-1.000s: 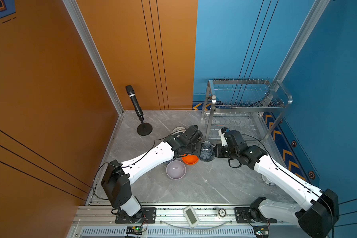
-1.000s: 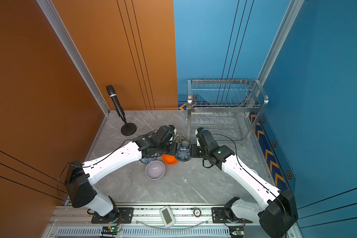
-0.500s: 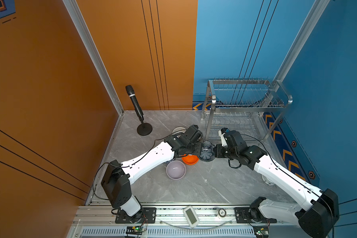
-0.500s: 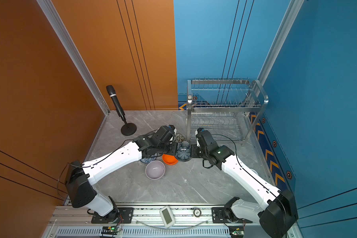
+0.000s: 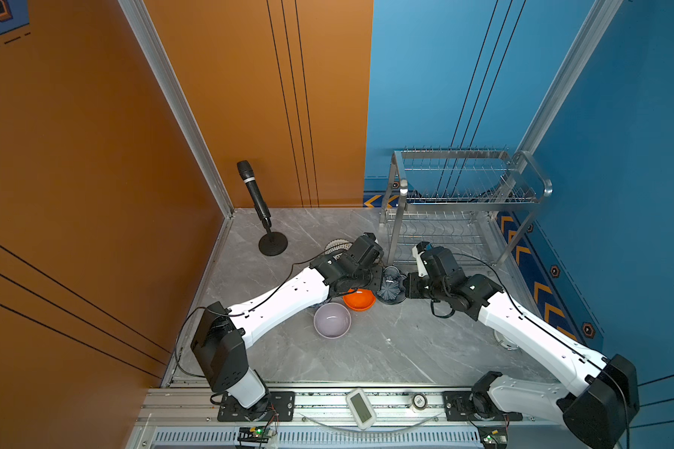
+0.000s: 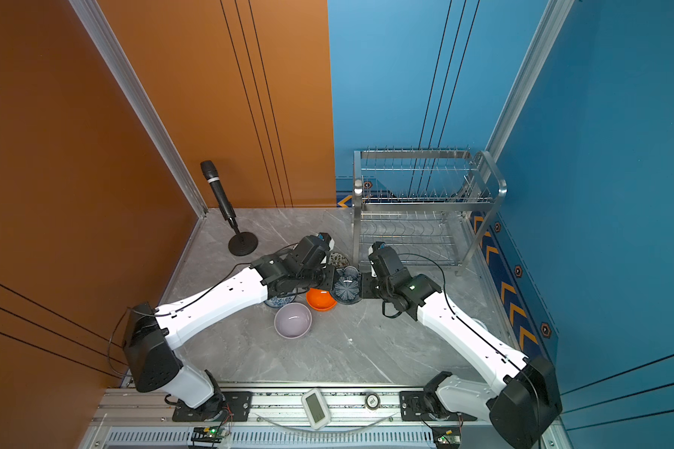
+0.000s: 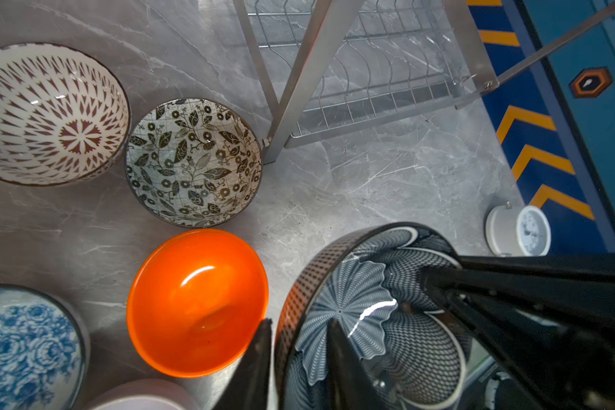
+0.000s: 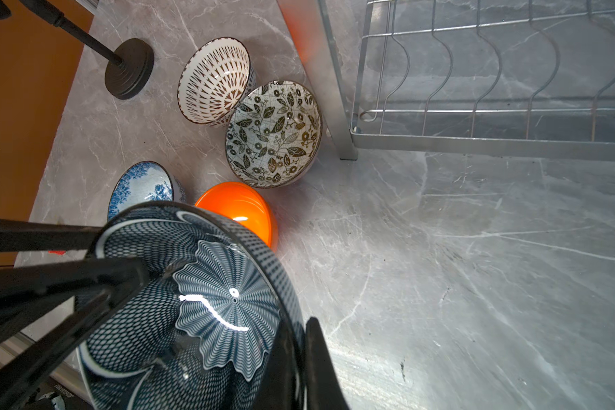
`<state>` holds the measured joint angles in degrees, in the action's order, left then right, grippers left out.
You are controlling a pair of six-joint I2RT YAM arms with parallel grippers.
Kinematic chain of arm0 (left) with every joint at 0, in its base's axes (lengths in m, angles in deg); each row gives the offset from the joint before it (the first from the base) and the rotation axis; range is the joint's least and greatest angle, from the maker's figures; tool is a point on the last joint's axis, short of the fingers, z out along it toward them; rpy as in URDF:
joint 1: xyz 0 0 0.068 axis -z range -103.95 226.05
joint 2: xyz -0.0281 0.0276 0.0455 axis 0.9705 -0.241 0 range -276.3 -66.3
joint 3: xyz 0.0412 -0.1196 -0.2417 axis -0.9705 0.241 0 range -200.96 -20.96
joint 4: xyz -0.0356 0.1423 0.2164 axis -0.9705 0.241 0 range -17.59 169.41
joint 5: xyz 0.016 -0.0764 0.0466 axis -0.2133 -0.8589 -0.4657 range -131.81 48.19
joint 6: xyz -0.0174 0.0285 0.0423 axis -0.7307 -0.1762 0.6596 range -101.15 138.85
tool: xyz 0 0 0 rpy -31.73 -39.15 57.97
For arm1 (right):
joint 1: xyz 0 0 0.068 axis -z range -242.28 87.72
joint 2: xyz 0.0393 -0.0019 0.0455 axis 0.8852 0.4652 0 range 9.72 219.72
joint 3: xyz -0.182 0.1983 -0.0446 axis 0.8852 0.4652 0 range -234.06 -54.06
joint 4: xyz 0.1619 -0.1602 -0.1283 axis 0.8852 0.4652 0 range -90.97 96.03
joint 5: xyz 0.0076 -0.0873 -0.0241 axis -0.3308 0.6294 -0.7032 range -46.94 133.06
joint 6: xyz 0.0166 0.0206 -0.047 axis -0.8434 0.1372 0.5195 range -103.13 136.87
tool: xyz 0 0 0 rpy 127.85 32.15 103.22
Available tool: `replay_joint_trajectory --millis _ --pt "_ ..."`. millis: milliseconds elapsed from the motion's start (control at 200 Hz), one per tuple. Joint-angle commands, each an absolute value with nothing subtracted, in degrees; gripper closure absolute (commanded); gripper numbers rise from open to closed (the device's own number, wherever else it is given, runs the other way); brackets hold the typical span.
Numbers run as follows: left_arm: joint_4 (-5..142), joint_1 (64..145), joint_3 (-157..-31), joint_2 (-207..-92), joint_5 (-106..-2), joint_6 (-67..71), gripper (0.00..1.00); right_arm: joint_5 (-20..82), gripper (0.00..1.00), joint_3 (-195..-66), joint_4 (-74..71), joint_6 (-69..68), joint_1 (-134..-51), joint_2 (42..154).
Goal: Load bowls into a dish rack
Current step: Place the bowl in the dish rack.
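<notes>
Right hand [image 7: 448, 271] clamps dark blue bowl [image 7: 352, 301] rim; left hand [image 7: 299, 323] parted astride opposite edge.

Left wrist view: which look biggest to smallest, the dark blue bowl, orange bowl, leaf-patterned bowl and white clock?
1. dark blue bowl, closest to the camera.
2. orange bowl and leaf-patterned bowl, too alike to rank.
3. white clock, far smaller.

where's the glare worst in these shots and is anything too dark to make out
Left wrist view: bright highlight on the orange bowl, and the left fingers are black silhouettes. Right wrist view: a white glare streak across the dark blue bowl, an orange tint on the dish rack leg. Both top views: evenly lit.
</notes>
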<state>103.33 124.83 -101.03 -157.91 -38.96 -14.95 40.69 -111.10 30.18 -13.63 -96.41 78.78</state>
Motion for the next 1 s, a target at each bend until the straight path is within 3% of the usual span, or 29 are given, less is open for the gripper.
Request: replay_joint_trajectory --millis 0,145,270,491,996 --pt "102.47 125.10 -102.54 -157.13 -39.53 -14.90 0.64 42.55 1.00 -112.41 29.22 -14.00 -96.66 78.82" --pt "102.43 124.75 -102.25 -157.11 -39.44 -14.88 0.57 43.88 1.00 -112.27 29.79 -13.98 -96.55 78.39" --pt "102.48 124.26 -102.28 -157.21 -39.44 -14.99 0.43 44.98 1.00 -111.74 29.92 -14.16 -96.55 77.70" --pt "102.52 123.80 -102.48 -156.52 -39.12 -15.08 0.29 46.00 1.00 -111.13 30.23 -14.16 -96.03 77.09" --pt "102.67 121.96 -99.80 -152.32 -37.08 -15.24 0.20 49.18 1.00 -110.12 31.96 -14.16 -95.07 75.11"
